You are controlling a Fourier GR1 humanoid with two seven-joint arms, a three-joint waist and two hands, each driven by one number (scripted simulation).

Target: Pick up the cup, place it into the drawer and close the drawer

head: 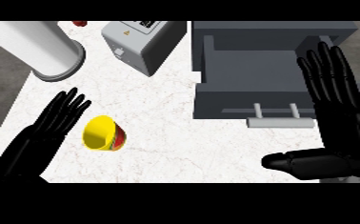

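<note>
A yellow cup [104,133] stands upright on the white counter [175,123], just right of the left hand [49,125], whose fingers are straight and hold nothing. Its mouth faces up. The right hand [329,104], flat and empty, is beside the open grey drawer [246,70], well away from the cup.
</note>
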